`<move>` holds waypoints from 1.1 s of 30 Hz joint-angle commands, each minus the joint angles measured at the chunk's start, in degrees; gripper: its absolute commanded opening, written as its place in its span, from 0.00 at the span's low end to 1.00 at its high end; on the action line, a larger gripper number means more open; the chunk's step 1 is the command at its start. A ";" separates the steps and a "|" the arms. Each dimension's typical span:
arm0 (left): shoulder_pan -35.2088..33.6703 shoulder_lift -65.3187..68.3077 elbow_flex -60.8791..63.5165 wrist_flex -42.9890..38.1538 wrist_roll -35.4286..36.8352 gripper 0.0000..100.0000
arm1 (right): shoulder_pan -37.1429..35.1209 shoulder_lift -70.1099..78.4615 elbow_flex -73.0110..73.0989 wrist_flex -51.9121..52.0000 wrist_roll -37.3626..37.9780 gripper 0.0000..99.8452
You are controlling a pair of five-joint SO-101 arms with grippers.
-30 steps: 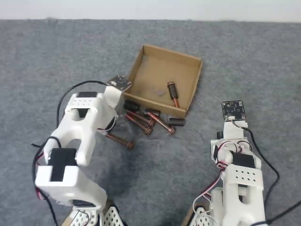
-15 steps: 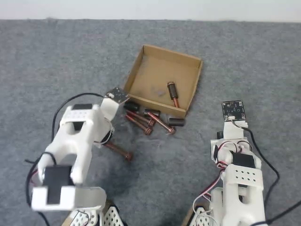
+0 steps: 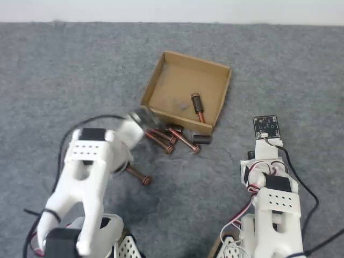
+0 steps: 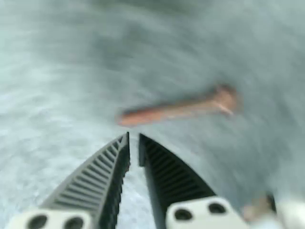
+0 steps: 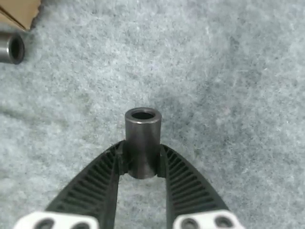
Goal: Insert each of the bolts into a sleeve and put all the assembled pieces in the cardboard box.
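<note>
The cardboard box (image 3: 161, 72) stands at the middle back of the grey carpet with one assembled bolt and sleeve (image 3: 198, 106) inside. Several copper bolts (image 3: 167, 138) and a dark sleeve (image 3: 202, 140) lie just in front of the box. One more bolt (image 3: 137, 175) lies alone beside the left arm. My left gripper (image 4: 133, 139) is shut on nothing, its tips just short of a copper bolt (image 4: 181, 109) on the carpet. My right gripper (image 5: 141, 152) is shut on a dark sleeve (image 5: 142, 131), held upright with its bore showing, above bare carpet.
In the right wrist view, another loose sleeve (image 5: 12, 46) lies near a corner of the box (image 5: 19, 9). The right arm (image 3: 271, 188) stands at the front right. Open carpet stretches to the left and right of the box.
The left arm has risen and its gripper has shifted slightly toward the front. The lone bolt now lies slightly nearer the front. The right arm has kept still.
</note>
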 commanded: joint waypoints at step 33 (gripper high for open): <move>19.78 -6.33 9.89 -20.31 22.68 0.01 | -0.22 -1.80 -0.62 0.13 1.05 0.01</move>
